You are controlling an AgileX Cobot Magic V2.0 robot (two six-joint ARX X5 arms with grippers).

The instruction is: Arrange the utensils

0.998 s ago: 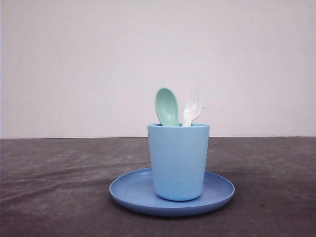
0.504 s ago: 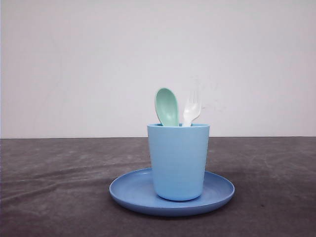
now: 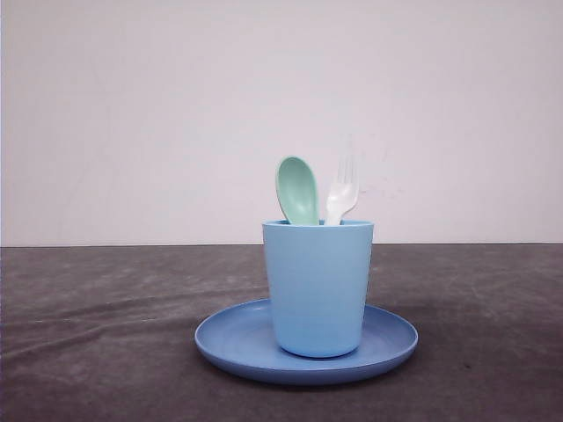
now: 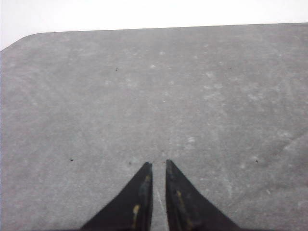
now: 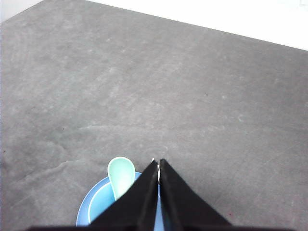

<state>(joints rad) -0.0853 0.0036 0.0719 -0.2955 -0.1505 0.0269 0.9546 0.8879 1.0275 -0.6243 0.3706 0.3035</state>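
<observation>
— Two utensils, both stood bowl-and-tines-up in the light blue cup (image 3: 318,286) on the round blue plate (image 3: 229,343)?
— Yep. Mint-green spoon (image 3: 297,189) on the left, oval bowl, matte plastic. White fork (image 3: 341,192) just beside it, four tines, kinda faint against the wall.
— Claws?
— Left gripper (image 4: 158,164) nearly pressed together over bare gray table (image 4: 96,96), pinched nothing. Right gripper (image 5: 158,162) pressed together right above the cup.

One mint-green spoon (image 3: 297,189), one white fork (image 3: 341,193), one blue cup (image 3: 318,286), one blue plate (image 3: 237,338).
</observation>
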